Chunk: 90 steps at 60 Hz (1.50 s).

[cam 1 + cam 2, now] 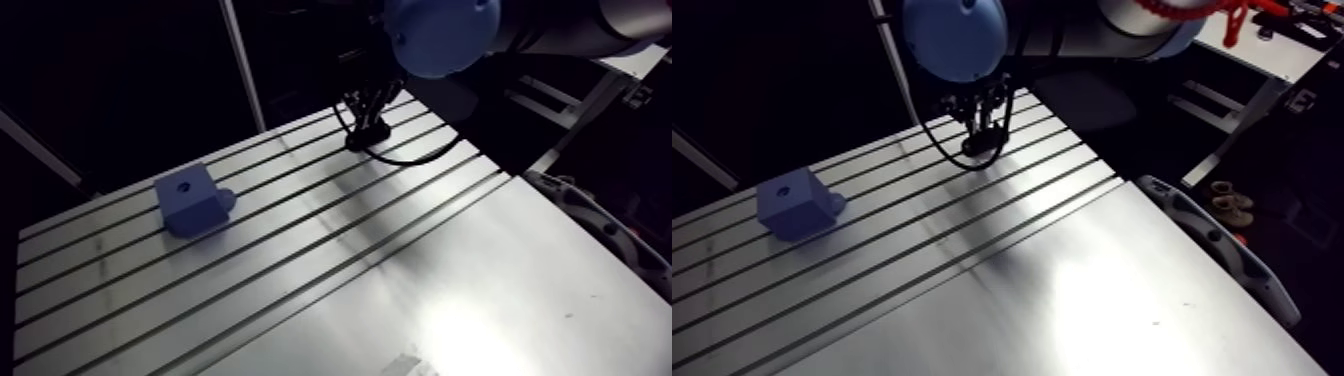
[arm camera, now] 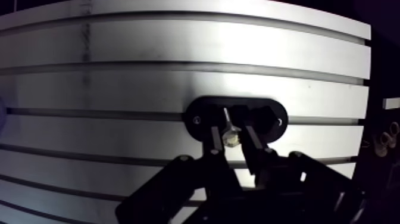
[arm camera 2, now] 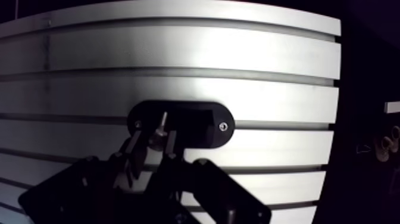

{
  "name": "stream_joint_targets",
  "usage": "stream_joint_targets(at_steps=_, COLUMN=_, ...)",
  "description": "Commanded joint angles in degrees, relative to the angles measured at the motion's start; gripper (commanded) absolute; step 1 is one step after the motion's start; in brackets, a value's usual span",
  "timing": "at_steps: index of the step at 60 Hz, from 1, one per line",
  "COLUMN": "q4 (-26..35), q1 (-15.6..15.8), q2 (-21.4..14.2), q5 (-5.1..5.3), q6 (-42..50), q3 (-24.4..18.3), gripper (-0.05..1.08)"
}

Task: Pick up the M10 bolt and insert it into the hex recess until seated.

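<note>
Robotiq gripper is seen in the wrist view open around the M10 bolt, with the two dark fingers close together and the bolt's head standing free between them. The bolt is nearly upright, its bright shank leaning slightly to one side, and its pale head sits lowest, between the finger pads. Directly under the bolt and the fingertips lies a black oval holder, which is laid across one of the slots of the aluminium table and fastened by two small screws, one at each rounded end. Whether the bolt's tip touches the holder cannot be told.

In the arm view the wrist is shown coming down steeply from the top edge, below a light-blue joint cap, with the gripper pointed almost straight down at the far part of the table, low over the black holder (which shows there only as a small dark patch under the fingertips).

A blue block is seen standing on the table well apart from the gripper, toward the near left of the slotted area, across several slots. One round-looking hole is visible in its top face, though its exact shape is too small to be made out, and a rounded lug projects from the side facing the gripper.
</note>
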Motion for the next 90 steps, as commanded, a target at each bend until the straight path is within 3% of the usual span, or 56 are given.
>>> stream_joint_targets(at_steps=1, q4=0.01, q1=0.30, q2=0.00, q5=0.00, q6=0.00, q3=-0.01, gripper=0.67)
stream_joint_targets(at_steps=90, q4=0.62, q1=0.41, q2=-0.16, q5=0.00, q6=0.60, q3=0.40, gripper=0.75)
